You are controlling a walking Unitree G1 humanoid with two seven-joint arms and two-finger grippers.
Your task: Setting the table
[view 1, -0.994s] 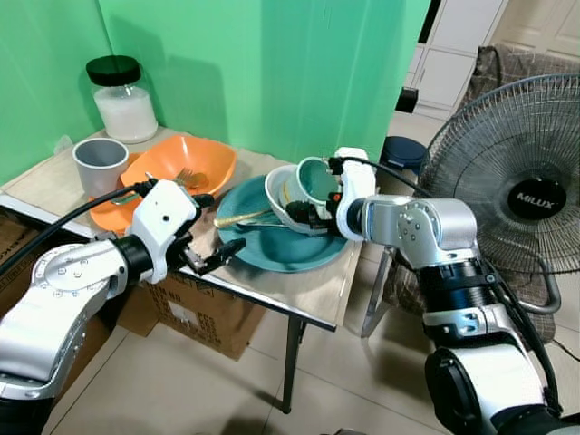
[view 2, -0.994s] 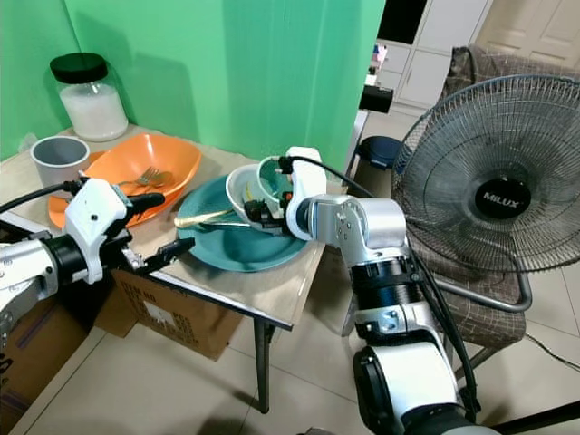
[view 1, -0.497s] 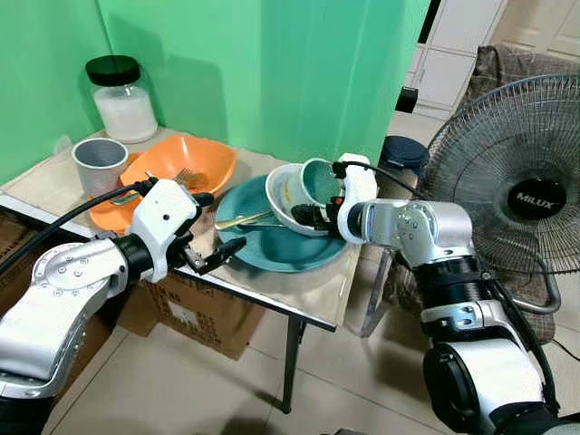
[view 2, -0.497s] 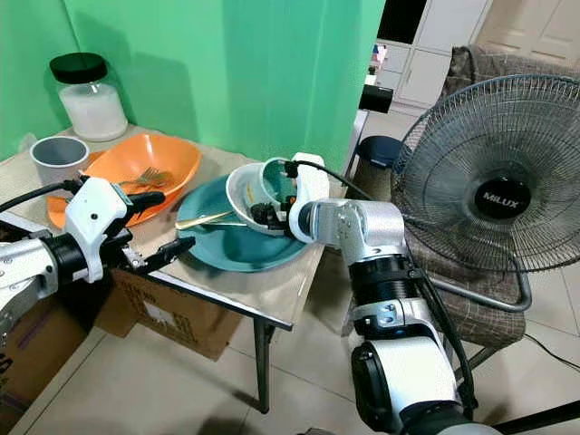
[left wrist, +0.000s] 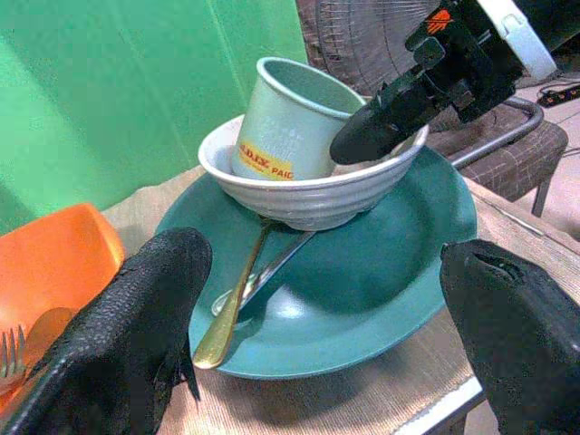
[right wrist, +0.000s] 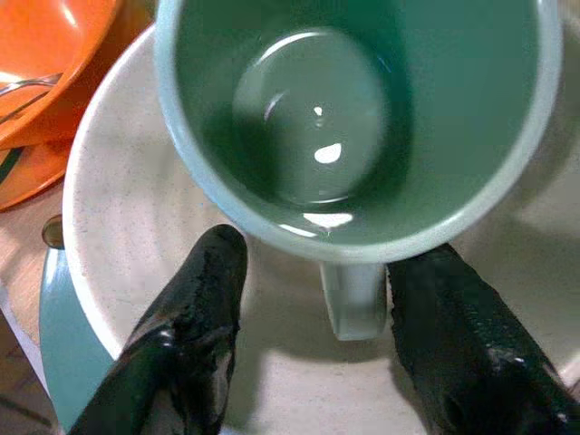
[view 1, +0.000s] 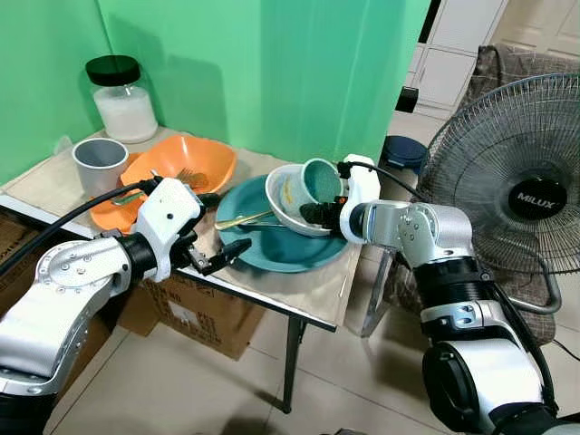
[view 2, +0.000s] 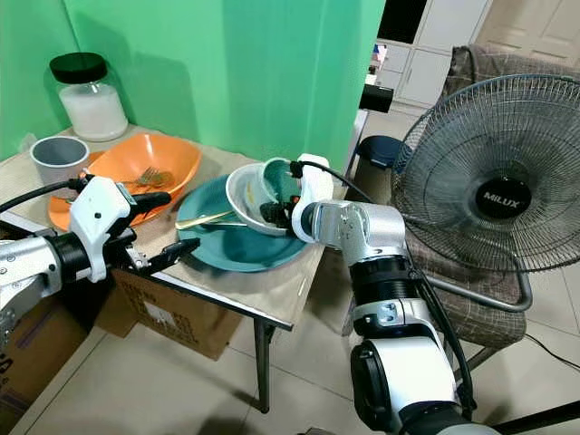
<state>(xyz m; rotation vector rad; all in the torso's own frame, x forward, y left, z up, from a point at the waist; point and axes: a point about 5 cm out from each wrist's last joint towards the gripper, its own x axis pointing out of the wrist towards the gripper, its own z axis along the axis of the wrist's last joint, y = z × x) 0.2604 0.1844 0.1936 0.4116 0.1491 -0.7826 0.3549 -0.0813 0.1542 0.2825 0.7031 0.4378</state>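
Right wrist: fingers (right wrist: pixel 195 335) astride mug handle (right wrist: pixel 352 294).

Glossy glazed teal plate (left wrist: pixel 381 272) at centre frame; speckled, ribbed ceramic-looking bowl (left wrist: pixel 308 195); shiny pale-green mug (right wrist: pixel 362 118). Polished gold-toned metal spoon (left wrist: pixel 231 304). Smooth orange plastic-looking bowl (view 1: pixel 195 163) at left. Matt wood-grain tabletop (view 1: pixel 304 290).

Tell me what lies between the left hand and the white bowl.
In the left wrist view, a gold spoon and a silver one lie on the teal plate between the left hand and the bowl.
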